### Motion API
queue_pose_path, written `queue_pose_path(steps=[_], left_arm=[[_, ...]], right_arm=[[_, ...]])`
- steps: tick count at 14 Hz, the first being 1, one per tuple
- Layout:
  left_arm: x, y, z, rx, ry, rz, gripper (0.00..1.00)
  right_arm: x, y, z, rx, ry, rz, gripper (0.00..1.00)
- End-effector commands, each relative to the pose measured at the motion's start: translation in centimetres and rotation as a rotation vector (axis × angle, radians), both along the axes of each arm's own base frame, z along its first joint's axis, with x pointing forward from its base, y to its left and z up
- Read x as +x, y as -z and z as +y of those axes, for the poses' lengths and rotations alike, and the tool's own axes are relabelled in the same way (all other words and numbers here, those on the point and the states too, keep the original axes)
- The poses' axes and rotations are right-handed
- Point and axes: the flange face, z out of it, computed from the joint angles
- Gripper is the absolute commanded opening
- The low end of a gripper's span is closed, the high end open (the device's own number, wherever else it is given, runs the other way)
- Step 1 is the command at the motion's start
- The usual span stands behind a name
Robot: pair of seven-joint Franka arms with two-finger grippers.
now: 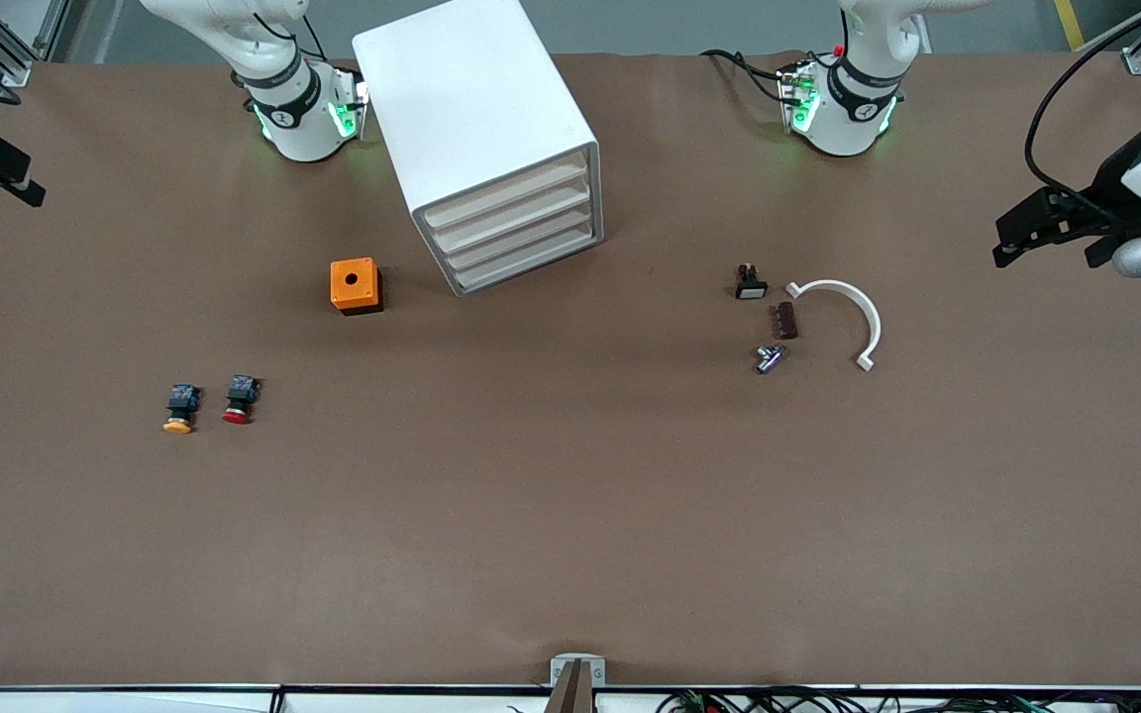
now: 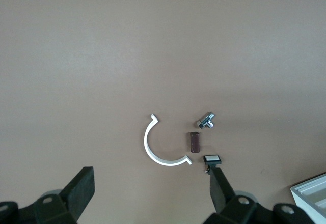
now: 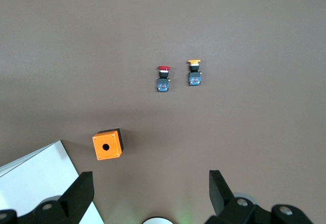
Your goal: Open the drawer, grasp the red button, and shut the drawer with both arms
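Observation:
The white cabinet (image 1: 471, 99) stands between the two arm bases, and all of its beige drawer fronts (image 1: 516, 226) are shut. The red-capped button (image 1: 239, 399) lies on the brown table toward the right arm's end, beside an orange-yellow-capped one (image 1: 179, 409); the right wrist view shows the red button (image 3: 163, 78) too. My right gripper (image 3: 150, 186) hangs open and empty high over that end of the table, at the edge of the front view (image 1: 11, 173). My left gripper (image 2: 151, 183) is open and empty high over the left arm's end (image 1: 1011, 238).
An orange cube with a hole (image 1: 356, 285) sits beside the cabinet, toward the right arm's end. Toward the left arm's end lie a white curved clip (image 1: 848, 315), a white-capped switch (image 1: 751, 283), a brown block (image 1: 784, 321) and a small metal part (image 1: 770, 358).

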Motion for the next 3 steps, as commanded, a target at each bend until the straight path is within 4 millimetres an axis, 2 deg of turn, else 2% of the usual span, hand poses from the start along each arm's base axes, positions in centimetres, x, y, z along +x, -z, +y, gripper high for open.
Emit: queue_pose_path(steps=[1, 3], left_arm=[[0.08, -0.54, 0.14, 0.007, -0.007, 0.001, 1.0], [0.08, -0.54, 0.14, 0.007, -0.007, 0.001, 1.0]], right_arm=[[-0.35, -0.01, 0.44, 0.016, 0.001, 0.003, 1.0], [-0.39, 0.02, 0.38, 0.019, 0.002, 0.006, 1.0]])
